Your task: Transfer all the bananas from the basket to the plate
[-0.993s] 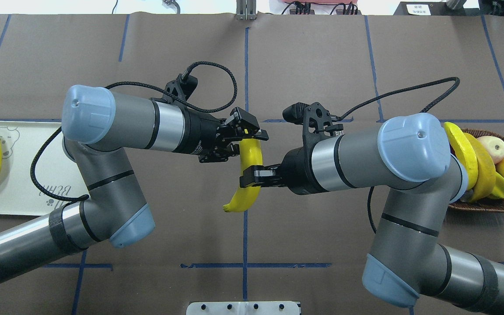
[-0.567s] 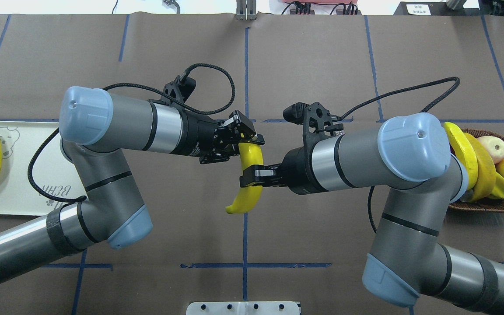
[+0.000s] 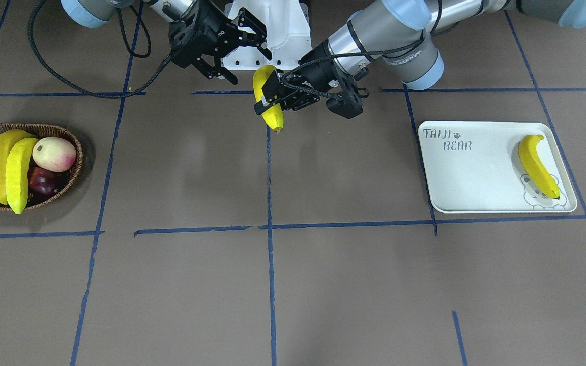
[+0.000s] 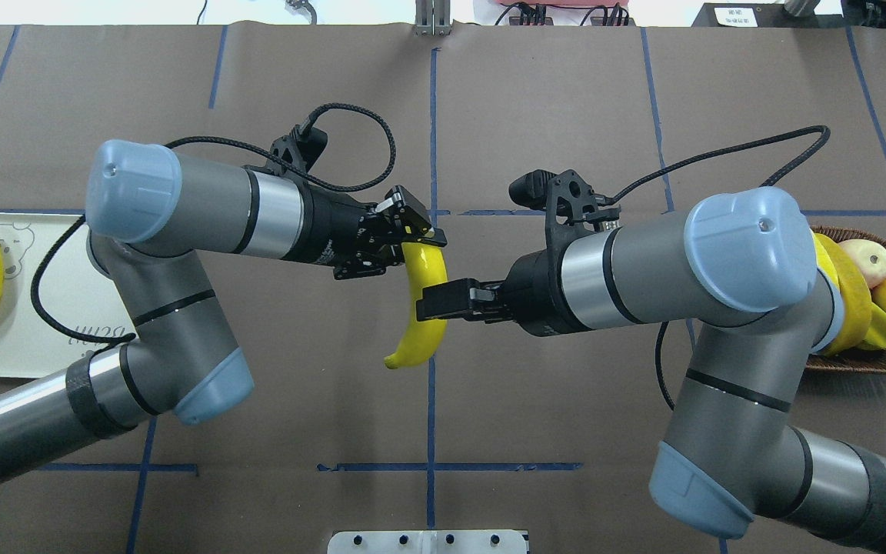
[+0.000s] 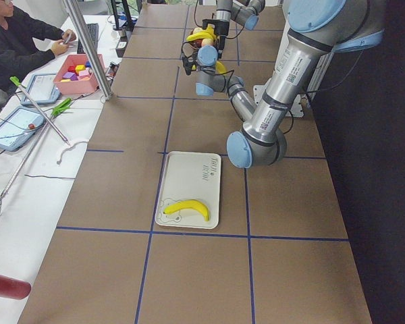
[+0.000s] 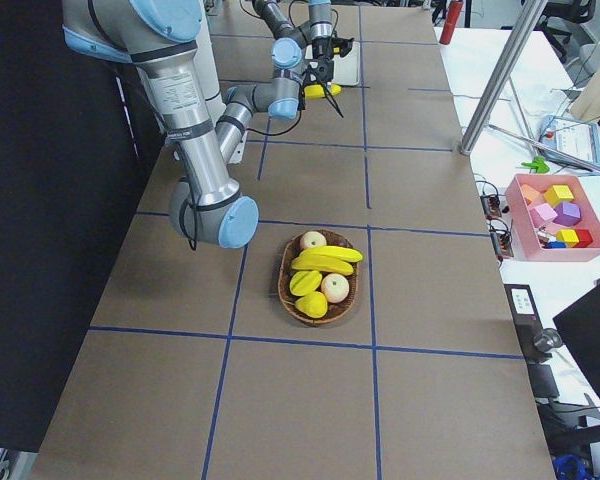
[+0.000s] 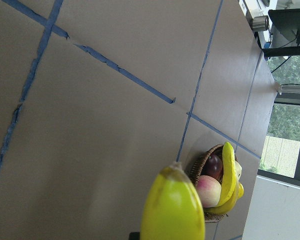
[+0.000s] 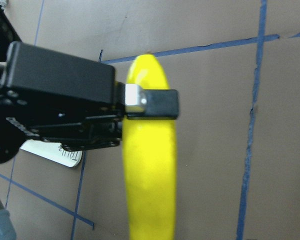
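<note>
Left gripper (image 4: 414, 240) is clamped on the far end of a long curved glossy yellow banana (image 4: 429, 335). The banana hangs in the air over the middle of the brown paper-covered surface (image 3: 181, 168), well apart from both containers.

Right gripper (image 4: 429, 302) sits at the banana's middle with its fingers spread wide. In the front view they look clear of the skin, though I can't confirm a gap on both sides. That is my first worry: if I swing the left arm away while those fingers bracket the fruit, one could catch it and lever it out of the hold.

Second, the hold is near one tip only. The long free length could pivot or slip on that slick skin in a quick move and drop to the surface.

Farther out on the left side, the off-white rectangular plate with grey lettering (image 3: 476, 178) carries one banana (image 3: 537, 162) at its bear-face end, and a careless release could knock it.

Out on the right side, two bananas (image 3: 17, 173) lie propped on other fruit in the brown woven wicker basket (image 3: 71, 137), tips over the rim. I judge a clumsy pick could roll one out.
</note>
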`<state>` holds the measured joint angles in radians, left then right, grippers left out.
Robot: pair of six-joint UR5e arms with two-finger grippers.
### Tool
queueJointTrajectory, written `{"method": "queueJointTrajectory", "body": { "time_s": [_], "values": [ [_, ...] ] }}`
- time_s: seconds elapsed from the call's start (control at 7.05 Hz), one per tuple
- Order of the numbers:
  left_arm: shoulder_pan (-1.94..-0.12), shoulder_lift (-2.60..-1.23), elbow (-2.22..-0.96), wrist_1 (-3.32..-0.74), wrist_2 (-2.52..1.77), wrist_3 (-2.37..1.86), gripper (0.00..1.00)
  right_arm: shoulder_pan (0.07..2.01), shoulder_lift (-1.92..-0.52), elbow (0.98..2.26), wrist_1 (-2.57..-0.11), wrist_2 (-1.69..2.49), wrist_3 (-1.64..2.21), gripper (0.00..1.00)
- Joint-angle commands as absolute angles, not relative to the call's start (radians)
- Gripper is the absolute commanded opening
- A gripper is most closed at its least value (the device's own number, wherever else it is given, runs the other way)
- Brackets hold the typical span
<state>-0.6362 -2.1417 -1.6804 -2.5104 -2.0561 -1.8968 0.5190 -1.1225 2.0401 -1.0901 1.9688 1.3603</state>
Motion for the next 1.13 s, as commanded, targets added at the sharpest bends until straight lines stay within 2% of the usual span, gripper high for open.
{"method": "queueJointTrajectory", "body": {
  "time_s": [0.0, 0.14, 0.43, 0.57, 0.71, 0.99],
  "values": [
    [-0.847, -2.080, -1.689, -2.389, -2.286, -1.840, 0.00, 0.602, -1.120, 2.121, -1.379, 2.028, 1.339, 1.00],
    [-0.880, -1.981, -1.731, -2.381, -2.289, -1.704, 0.00, 0.664, -1.130, 2.128, -1.453, 2.026, 1.254, 1.00],
    [-0.975, -1.669, -1.784, -2.378, -2.263, -1.329, 0.00, 0.753, -1.117, 2.146, -1.779, 2.033, 0.871, 1.00],
    [-1.003, -1.575, -1.779, -2.366, -2.254, -1.196, 0.00, 0.794, -1.136, 2.148, -1.822, 2.034, 0.747, 1.00],
    [-1.017, -1.499, -1.781, -2.326, -2.205, -1.136, 0.00, 0.849, -1.185, 2.143, -1.821, 2.051, 0.685, 1.00],
    [-1.005, -1.503, -1.784, -2.111, -2.116, -1.140, 0.00, 0.955, -1.241, 2.119, -1.821, 2.171, 0.614, 1.00]
  ]
}}
